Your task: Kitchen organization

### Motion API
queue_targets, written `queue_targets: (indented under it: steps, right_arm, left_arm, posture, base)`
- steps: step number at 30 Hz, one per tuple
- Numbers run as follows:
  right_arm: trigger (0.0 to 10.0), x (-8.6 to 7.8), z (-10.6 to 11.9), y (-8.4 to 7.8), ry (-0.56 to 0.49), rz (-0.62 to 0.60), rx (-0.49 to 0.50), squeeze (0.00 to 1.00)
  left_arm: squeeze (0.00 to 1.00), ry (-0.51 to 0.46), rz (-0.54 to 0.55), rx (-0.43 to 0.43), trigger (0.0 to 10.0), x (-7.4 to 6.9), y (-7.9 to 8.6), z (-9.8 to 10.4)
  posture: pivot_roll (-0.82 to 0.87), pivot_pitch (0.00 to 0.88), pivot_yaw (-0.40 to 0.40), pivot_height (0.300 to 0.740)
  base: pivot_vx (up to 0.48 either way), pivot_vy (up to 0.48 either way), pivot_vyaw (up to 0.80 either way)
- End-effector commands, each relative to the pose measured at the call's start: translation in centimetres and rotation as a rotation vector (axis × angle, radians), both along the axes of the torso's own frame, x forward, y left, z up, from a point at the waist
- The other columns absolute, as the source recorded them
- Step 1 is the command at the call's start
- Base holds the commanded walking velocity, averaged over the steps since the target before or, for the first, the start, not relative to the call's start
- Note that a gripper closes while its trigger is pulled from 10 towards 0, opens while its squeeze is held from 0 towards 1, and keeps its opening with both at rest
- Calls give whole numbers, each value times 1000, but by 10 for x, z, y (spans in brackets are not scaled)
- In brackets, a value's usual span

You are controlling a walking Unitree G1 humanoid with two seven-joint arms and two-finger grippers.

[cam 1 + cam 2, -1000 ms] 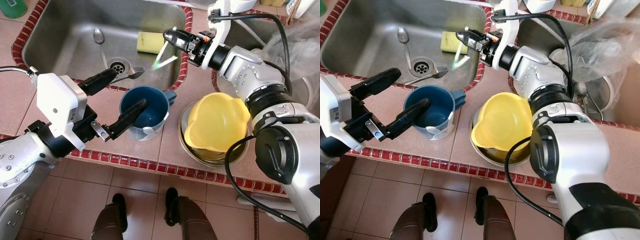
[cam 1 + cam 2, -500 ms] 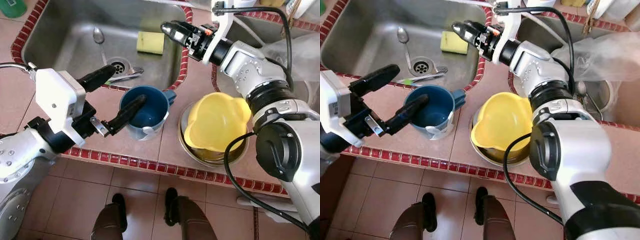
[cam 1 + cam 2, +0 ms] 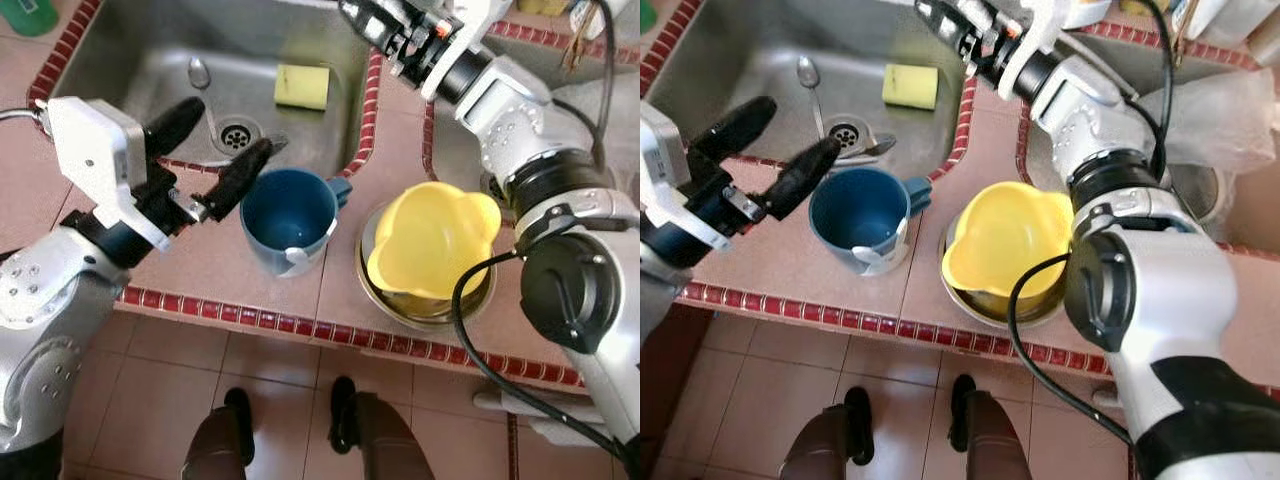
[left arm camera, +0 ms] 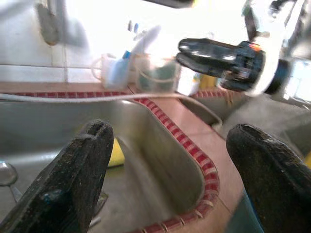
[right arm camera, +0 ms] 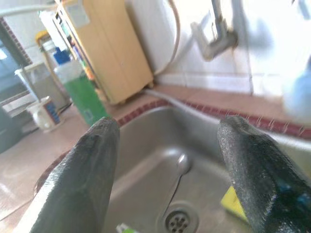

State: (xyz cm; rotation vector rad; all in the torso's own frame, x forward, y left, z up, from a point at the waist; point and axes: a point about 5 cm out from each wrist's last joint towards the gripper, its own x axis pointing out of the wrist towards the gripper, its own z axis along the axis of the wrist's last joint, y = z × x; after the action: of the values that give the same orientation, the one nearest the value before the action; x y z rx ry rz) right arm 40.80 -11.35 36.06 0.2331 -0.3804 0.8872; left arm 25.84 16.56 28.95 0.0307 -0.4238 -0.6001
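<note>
A blue mug [image 3: 290, 215] stands upright on the tiled counter beside the steel sink [image 3: 130, 60]. My left gripper [image 3: 230, 127] hovers open and empty over the sink's near rim, just left of the mug. One of its fingers [image 3: 245, 170] is close to the mug's rim. My right gripper [image 3: 365, 15] is open with nothing held, raised over the sink's far right corner. In the sink lie a yellow sponge [image 3: 302, 86], a spoon [image 3: 198, 72] and a fork [image 3: 875, 148] by the drain [image 3: 237, 134]. The right wrist view catches a green bit [image 5: 121, 228] near the drain.
A yellow bowl [image 3: 430, 240] rests inside a metal bowl [image 3: 410, 305] right of the mug. A clear plastic bag [image 3: 1230, 100] lies at the far right. A green bottle [image 3: 25, 15] stands at the back left. A person's legs and shoes [image 3: 300, 430] are on the floor below the counter edge.
The right gripper let go of a green-handled utensil, which fell into the sink by the drain, then drew back toward the far edge. The left gripper's finger left the mug and moved left.
</note>
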Motion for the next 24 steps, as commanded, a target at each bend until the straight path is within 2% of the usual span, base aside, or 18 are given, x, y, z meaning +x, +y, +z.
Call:
queue_targets:
  steps: [1, 9, 14, 16, 20, 24]
  right_arm:
    - [10000, -4, 22, -7, -80, -26, 27, 1000]
    - [10000, -6, 27, -13, -146, -83, 56, 1000]
    - [10000, -7, 26, -17, -202, -168, 70, 1000]
    - [10000, -7, 26, -18, -218, -203, 104, 1000]
    - [10000, -8, 24, -17, -234, -269, 147, 1000]
    - [10000, -11, 18, -16, -239, -329, 186, 1000]
  left_arm:
    - [0, -6, 10, -8, 10000, 2, -3, -1]
    - [0, -16, 89, -87, 10000, 24, -9, -1]
    - [0, -26, 191, -116, 10000, 40, -2, 2]
    - [0, -14, 239, -140, 10000, 48, 4, 3]
    - [0, -45, 294, -139, 10000, 53, 10, 6]
    - [0, -39, 384, -87, 10000, 61, 17, 1]
  posture:
    - [38, 263, -83, 740]
    - [36, 201, -81, 740]
    - [39, 154, -79, 740]
    - [36, 127, -74, 740]
    - [36, 116, -72, 740]
    - [33, 95, -70, 740]
  base:
    - [0, 0, 0]
    - [0, 0, 0]
    - [0, 0, 0]
    - [0, 0, 0]
    - [0, 0, 0]
    - [0, 0, 0]
